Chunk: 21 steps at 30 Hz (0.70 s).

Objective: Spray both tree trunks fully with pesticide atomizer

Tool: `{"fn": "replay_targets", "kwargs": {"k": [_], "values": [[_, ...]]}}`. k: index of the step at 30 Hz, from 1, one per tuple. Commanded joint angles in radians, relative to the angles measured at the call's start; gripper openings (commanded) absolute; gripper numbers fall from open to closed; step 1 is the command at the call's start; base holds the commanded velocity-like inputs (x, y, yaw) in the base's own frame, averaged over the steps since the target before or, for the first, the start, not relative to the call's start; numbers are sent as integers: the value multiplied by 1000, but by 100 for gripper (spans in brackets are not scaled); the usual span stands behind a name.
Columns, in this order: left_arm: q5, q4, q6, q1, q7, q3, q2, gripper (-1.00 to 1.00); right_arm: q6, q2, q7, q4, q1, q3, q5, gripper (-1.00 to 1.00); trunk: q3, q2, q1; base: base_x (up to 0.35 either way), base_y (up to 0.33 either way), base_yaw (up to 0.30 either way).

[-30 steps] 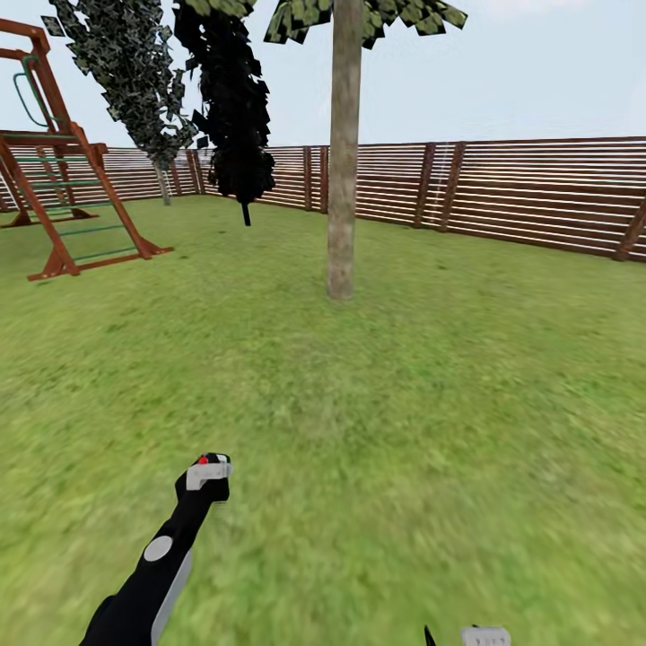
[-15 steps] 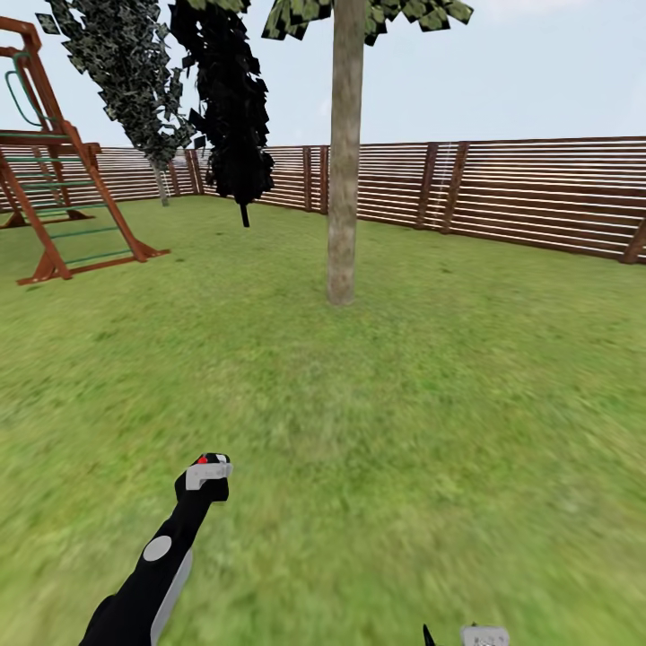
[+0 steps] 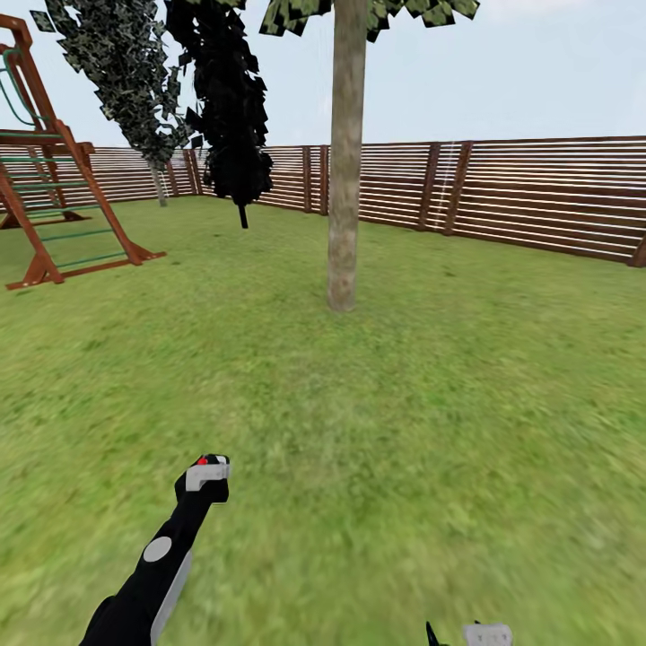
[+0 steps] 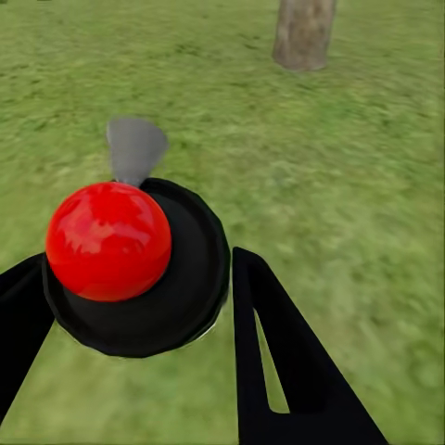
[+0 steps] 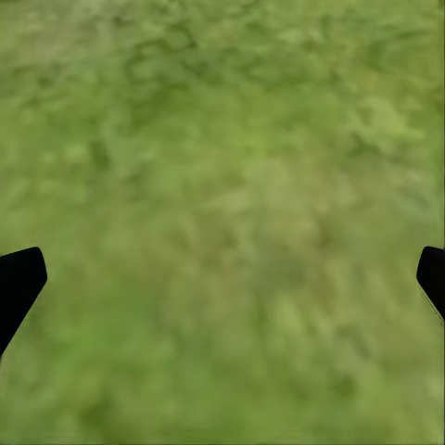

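Observation:
My left gripper [image 3: 205, 468] is held out low over the lawn, shut on the pesticide atomizer [image 3: 203, 461], whose red part shows at its tip. In the left wrist view the atomizer [image 4: 130, 255] is a black disc with a glossy red ball and a grey spout, clamped between the two black fingers [image 4: 269, 343]. One thick mottled tree trunk [image 3: 344, 188] stands ahead at mid-distance, its base also visible past the atomizer [image 4: 304, 32]. My right gripper [image 3: 468, 635] peeks in at the bottom edge; its fingertips [image 5: 19, 283] stand wide apart over bare grass.
A brown slat fence [image 3: 538, 193] rings the garden. A red wooden climbing frame [image 3: 58, 202] stands at the far left. Two thin-trunked dark trees [image 3: 229, 108] grow by the back fence. Open grass [image 3: 404, 404] lies between me and the trunk.
The whole head view has shifted: the trunk's base sits slightly lower and the climbing frame has slid left, so the camera has moved closer. Both arms keep the same pose.

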Motion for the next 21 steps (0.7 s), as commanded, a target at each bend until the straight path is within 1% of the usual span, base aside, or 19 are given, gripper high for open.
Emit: {"fn": "replay_targets", "kwargs": {"k": [1,6,11,21], "values": [[0,-1,0,0,0,0,0,-100,0,0,0,1,0,0,0,100,0,0,0,339,0,0],[-1,-6,0,0,0,1,1,-100,0,0,-1,1,0,1,0,100,0,0,0,340,0,-18],[0,-4,0,0,-1,1,2,-100,0,1,-1,1,0,1,0,100,3,0,0,339,0,-164],[1,-7,0,1,-1,1,3,-100,0,2,-2,1,0,1,-1,100,3,0,0,340,0,-5]]}}
